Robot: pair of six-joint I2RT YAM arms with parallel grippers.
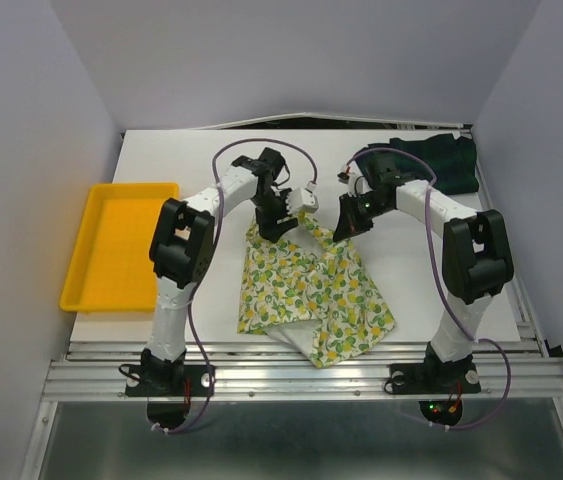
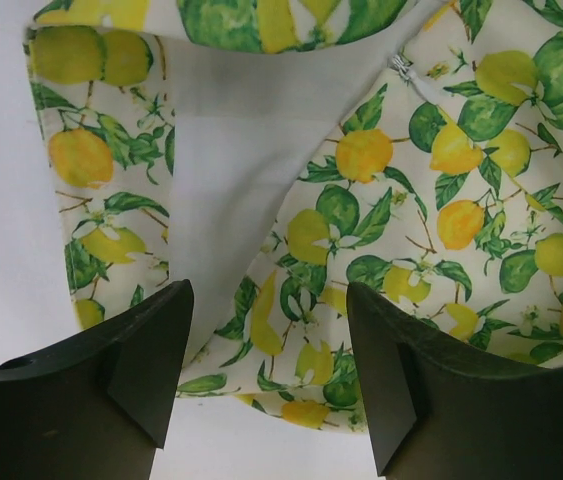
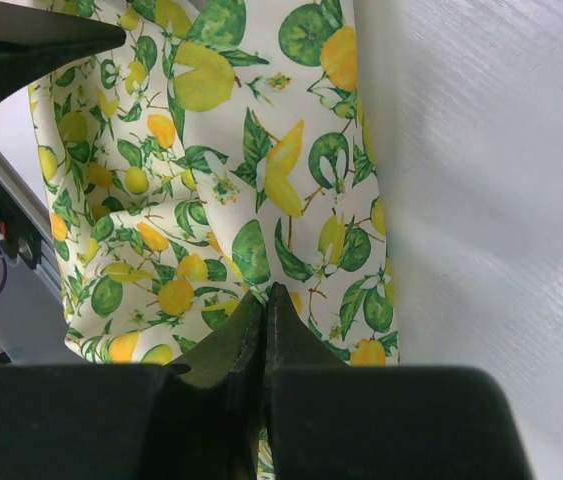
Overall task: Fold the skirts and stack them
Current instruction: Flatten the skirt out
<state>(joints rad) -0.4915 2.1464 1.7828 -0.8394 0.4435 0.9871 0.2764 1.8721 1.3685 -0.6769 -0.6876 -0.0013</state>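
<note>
Lemon skirt [image 1: 316, 290] lies rumpled at centre of table [image 1: 421, 290]; plaid skirt [image 1: 439, 160] in far right corner. Right claw [image 3: 266, 297] pressed together, pinching lemon cloth's far edge. Left claw [image 2: 269, 310] spread over cloth, gripping nothing. Advise it bite the matching corner first — then lift level, hem taut.

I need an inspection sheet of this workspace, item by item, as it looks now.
Surface: white table.
Job's things: lemon skirt crumpled at centre; plaid skirt bunched at far right corner.
Clutter: yellow tray, empty, at left edge.
Grippers: left pincer open above lemon skirt; right pincer shut on it.
Cables: purple cables looping along both arms.
Surroundings: pale walls on three sides; metal rail at near edge.
</note>
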